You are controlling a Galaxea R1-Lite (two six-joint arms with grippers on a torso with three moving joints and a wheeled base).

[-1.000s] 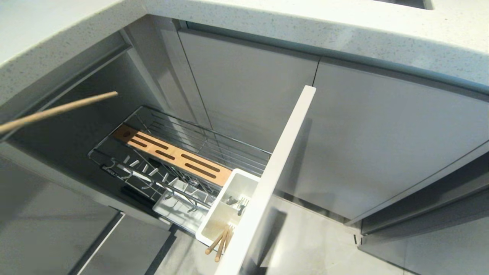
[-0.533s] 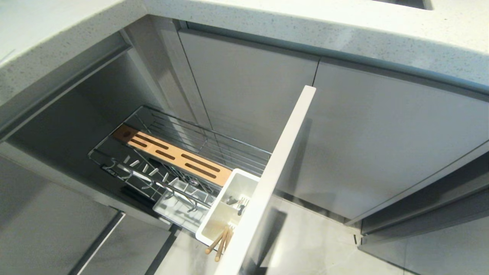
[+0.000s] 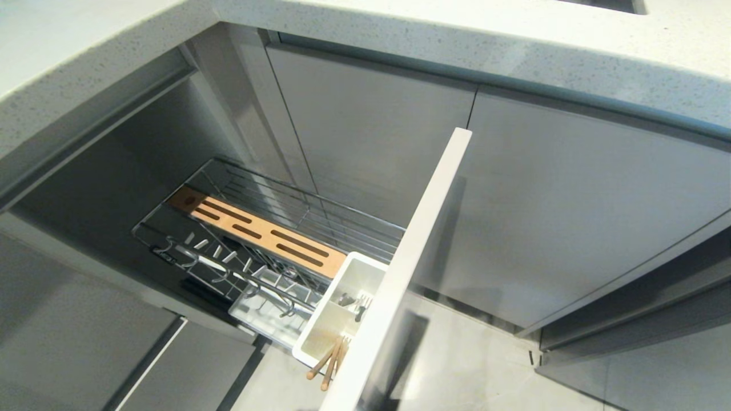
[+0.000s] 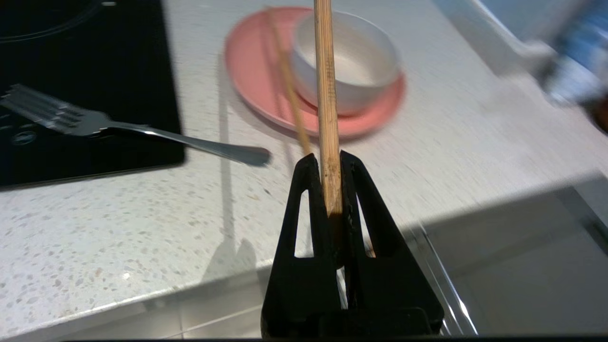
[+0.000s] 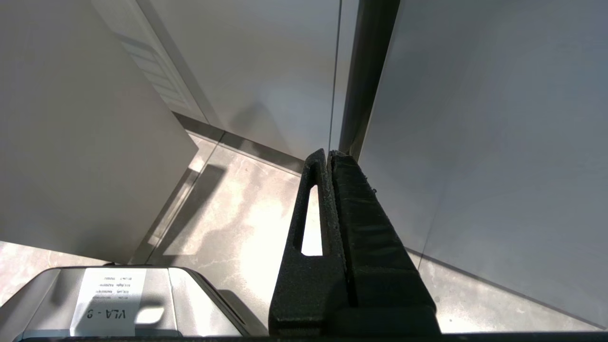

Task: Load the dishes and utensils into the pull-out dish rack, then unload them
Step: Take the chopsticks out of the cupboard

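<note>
Light wood is pinched between the left gripper's [image 4: 327, 159] jaws: a chopstick [image 4: 325, 95], held over the speckled worktop [image 4: 142, 228] near the plate [image 4: 266, 76] and bowl [image 4: 351, 57]. Unloading appears under way; setting it down is called for next. The rack [image 3: 268, 228] is pulled out below, more chopsticks in its caddy [image 3: 360, 274]. The right gripper [image 5: 330, 159] is parked, jaws pressed together.

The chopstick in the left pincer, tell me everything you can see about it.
The chopstick is a thin, straight, light-wood stick. The black left pincer is shut on its lower end, and the rest projects straight out beyond the fingertips. It hangs in the air above the speckled countertop, in line with the white bowl on the pink plate. Nothing but the pincer touches it.
</note>
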